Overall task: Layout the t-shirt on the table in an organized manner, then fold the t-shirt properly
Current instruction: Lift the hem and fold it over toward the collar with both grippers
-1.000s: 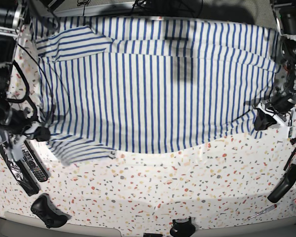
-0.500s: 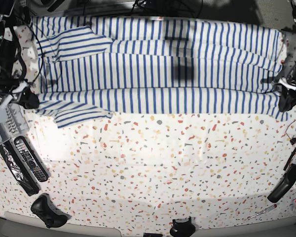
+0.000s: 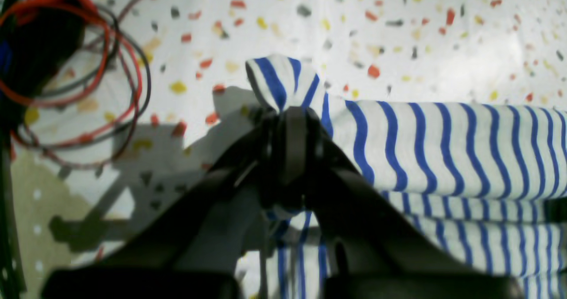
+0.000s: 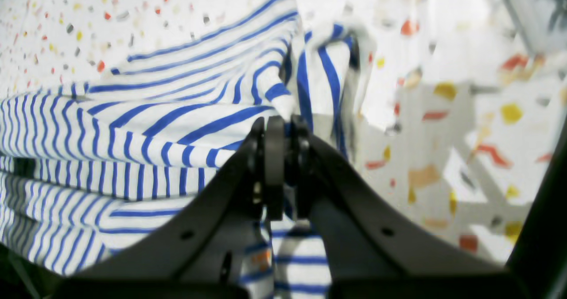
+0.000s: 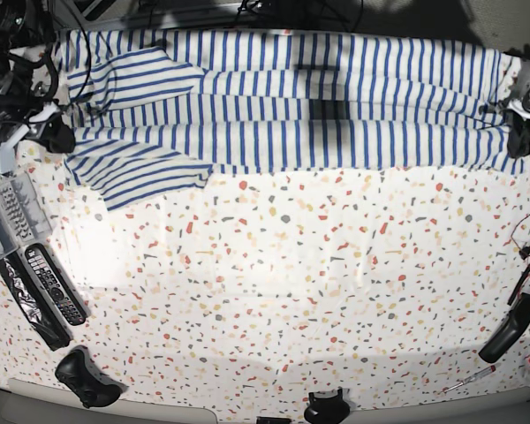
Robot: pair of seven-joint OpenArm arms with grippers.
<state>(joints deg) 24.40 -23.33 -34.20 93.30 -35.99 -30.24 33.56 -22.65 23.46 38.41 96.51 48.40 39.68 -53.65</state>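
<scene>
The white t-shirt with blue stripes lies folded lengthwise in a band along the far edge of the speckled table. A sleeve sticks out at its left. My left gripper is at the shirt's right end, shut on a corner of the cloth, as the left wrist view shows, with a striped tuft poking out. My right gripper is at the shirt's left end, shut on the fabric, as the right wrist view shows.
Remote controls and a grey tray lie at the table's left edge. A black controller sits at the front left. Red and black wires and dark tools lie at the right edge.
Both grippers have carried the shirt's near edge toward the far side of the table, folding it over. The striped band is now narrower and more bare table shows.
</scene>
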